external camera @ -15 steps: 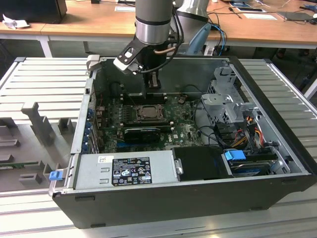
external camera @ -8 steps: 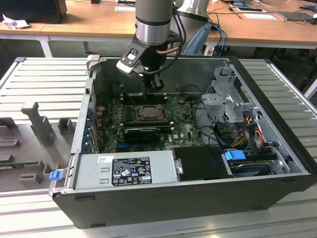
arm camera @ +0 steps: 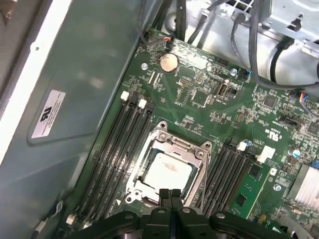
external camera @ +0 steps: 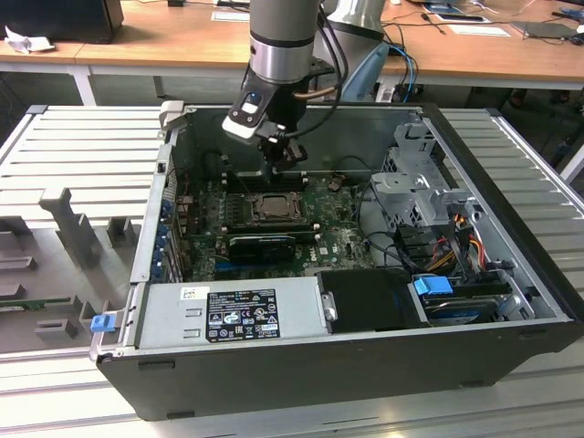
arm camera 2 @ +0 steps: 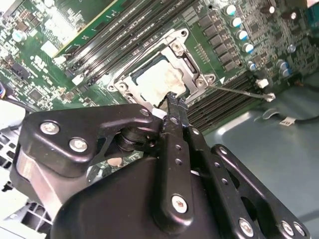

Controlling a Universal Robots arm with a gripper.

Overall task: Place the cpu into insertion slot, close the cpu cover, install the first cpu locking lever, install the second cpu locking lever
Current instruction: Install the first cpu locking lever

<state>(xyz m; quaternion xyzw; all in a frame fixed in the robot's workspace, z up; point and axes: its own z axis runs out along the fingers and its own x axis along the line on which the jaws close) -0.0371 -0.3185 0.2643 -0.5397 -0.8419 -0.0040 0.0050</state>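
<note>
**Step in hand: lever installation.** The pale silvery-beige square cpu (arm camera: 168, 172) sits in the dark-framed square insertion slot (external camera: 272, 208) on the green circuit board (arm camera: 209, 99). The board is inside the dark grey open computer case (external camera: 301, 365), which lies on its side on the ribbed grey tabletop (external camera: 82, 137). The dark silvery metal-frame cpu cover (arm camera: 175, 145) lies flat over the chip, whose face shows through the square cut-out. Placement and cover closing therefore read as done.

**Gripper.** The black gripper (arm camera: 171, 193) hangs over the socket. In both wrist views its fingers are pressed together with nothing between them. The tips are just above the edge of the cover nearest the gripper. Whether they touch it cannot be confirmed.

**Lever.** In the second wrist view a thin bright wire locking lever (arm camera 2: 239, 90) runs out from a corner of the socket across the long black memory slots (arm camera 2: 219, 107). It appears free rather than hooked, though its catch is too small to judge. The other lever cannot be picked out with certainty.

**Requirement (judgement).** The rod is slender and probably springy. The closed tips must bear squarely on it, pressing down and then sideways under its hook. An off-centre push would likely slip onto the board components.
</note>
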